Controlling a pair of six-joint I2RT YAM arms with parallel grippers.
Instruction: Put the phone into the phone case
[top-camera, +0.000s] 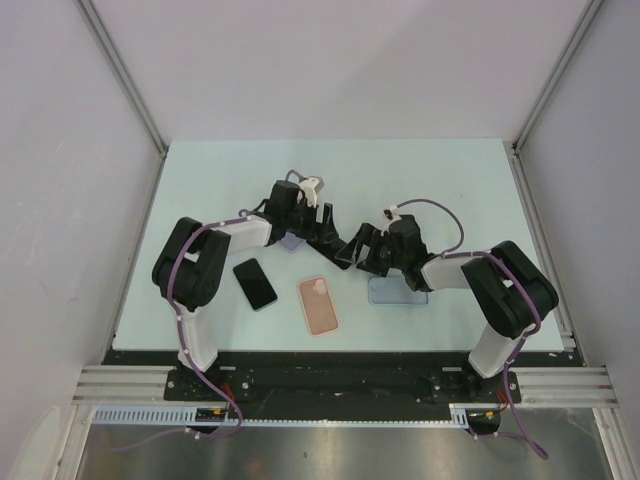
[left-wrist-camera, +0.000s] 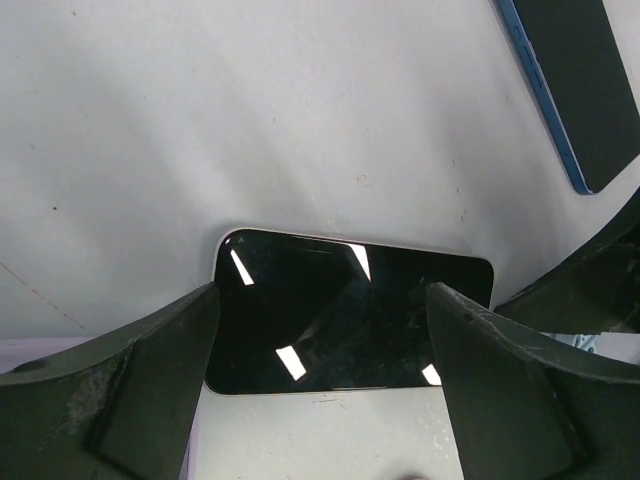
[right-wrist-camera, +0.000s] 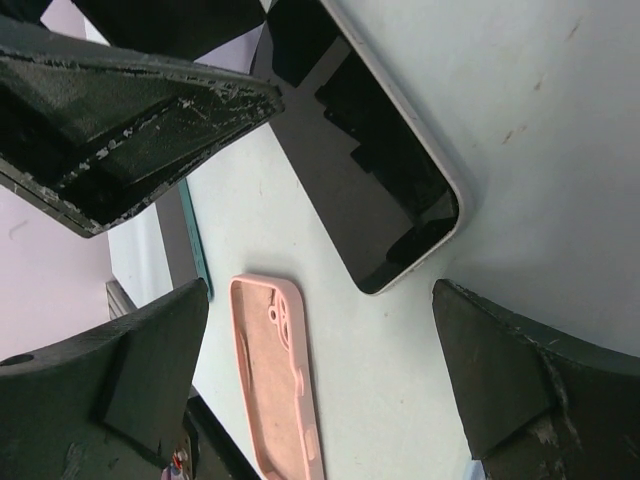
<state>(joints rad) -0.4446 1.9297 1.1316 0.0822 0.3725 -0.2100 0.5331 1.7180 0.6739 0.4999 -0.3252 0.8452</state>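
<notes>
The left gripper (left-wrist-camera: 322, 320) is spread wide and holds nothing. The phone (left-wrist-camera: 345, 310) lies flat, screen up, right under its fingertips. A blue-edged phone (left-wrist-camera: 572, 90) sits farther ahead. The right gripper (right-wrist-camera: 322, 300) is also spread and empty, with the case (right-wrist-camera: 278, 390) just ahead and the phone beyond it. The case is empty, so I judge that grasping, carrying and seating are all left to do. The left wrist view misses the case. The top view shows a black phone (top-camera: 255, 283), behind the left gripper.

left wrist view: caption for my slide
Open jaws straddle a black-screened phone lying flat on the table; blue-rimmed device at top right.
</notes>
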